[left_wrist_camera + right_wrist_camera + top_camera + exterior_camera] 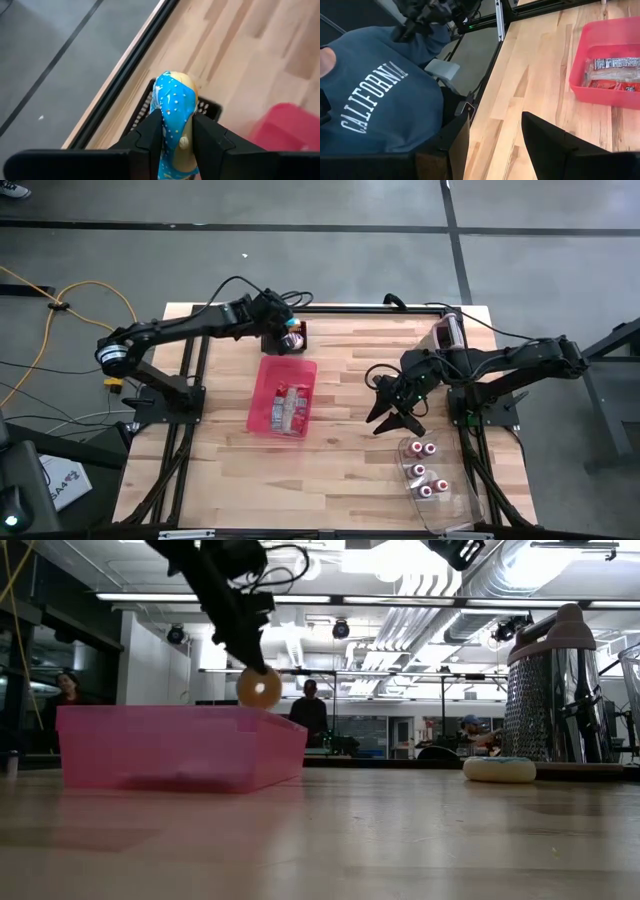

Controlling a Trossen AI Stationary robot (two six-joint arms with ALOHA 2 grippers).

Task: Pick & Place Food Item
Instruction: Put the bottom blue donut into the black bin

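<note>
The left gripper (177,131), pinching a blue-iced doughnut (175,107), hangs over the small black basket (284,342), release pending, while the right gripper (392,409) waits, spread and empty.

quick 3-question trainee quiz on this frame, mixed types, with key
1. True or false: the left claw is shut on the blue-iced toy donut.
2. What sits directly below that donut? A) pink plastic bin B) small black mesh basket C) clear plastic tray
3. Fill in: the right claw is ____ and holds nothing.

Key: 1 true; 2 B; 3 open.
</note>
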